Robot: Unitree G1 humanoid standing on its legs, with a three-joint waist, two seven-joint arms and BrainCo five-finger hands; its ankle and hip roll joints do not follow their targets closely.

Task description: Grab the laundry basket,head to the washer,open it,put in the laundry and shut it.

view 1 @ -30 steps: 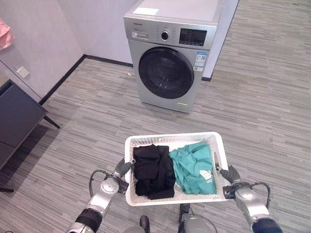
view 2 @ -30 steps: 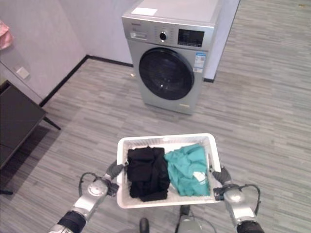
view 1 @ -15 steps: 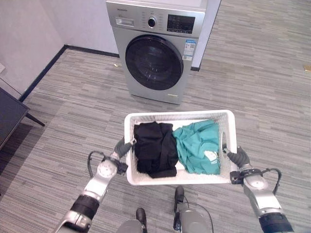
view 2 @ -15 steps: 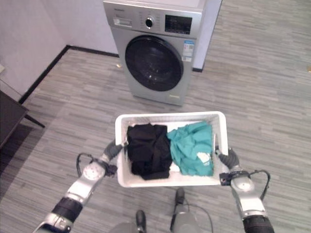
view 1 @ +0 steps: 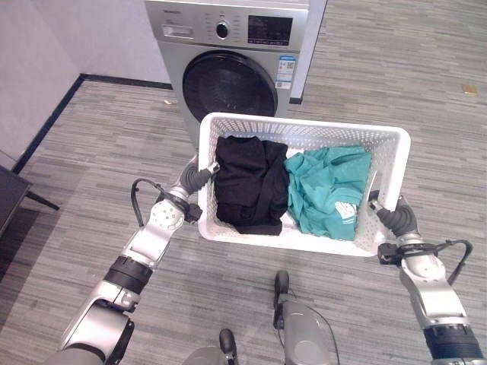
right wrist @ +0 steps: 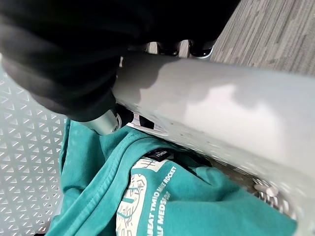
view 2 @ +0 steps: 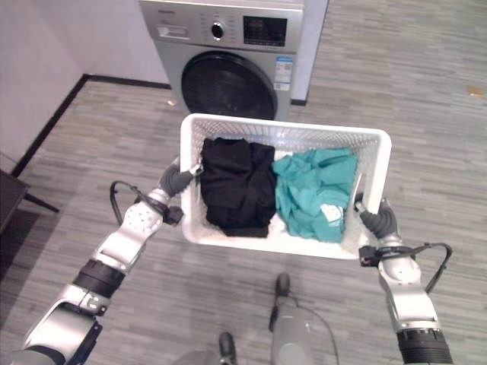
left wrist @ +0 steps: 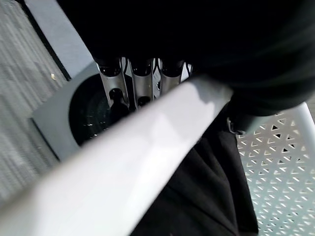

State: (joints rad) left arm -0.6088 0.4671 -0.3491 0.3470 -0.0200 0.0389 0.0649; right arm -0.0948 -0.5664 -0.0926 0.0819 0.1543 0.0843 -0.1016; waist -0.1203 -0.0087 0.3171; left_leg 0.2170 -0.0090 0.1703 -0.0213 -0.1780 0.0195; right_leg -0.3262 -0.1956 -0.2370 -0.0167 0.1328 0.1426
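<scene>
I carry a white perforated laundry basket [view 1: 384,144] in front of me, close to the silver front-loading washer [view 1: 228,53], whose round dark door [view 1: 228,87] is closed. Inside lie a black garment [view 1: 247,182] on the left and a teal shirt [view 1: 327,190] on the right. My left hand [view 1: 194,179] grips the basket's left rim [left wrist: 147,147], its fingers [left wrist: 142,81] curled over it. My right hand [view 1: 396,220] grips the right rim [right wrist: 211,105], with the thumb [right wrist: 101,123] inside above the teal shirt [right wrist: 162,196].
The washer stands against the far wall on grey striped flooring. A dark table's corner [view 1: 11,194] sits at the left edge. A black skirting [view 1: 46,125] runs along the left wall. Open floor stretches to the right of the washer.
The view has moved forward toward the washer, which now sits just beyond the basket. The basket is raised higher and tilted, both hands still on its rims.
</scene>
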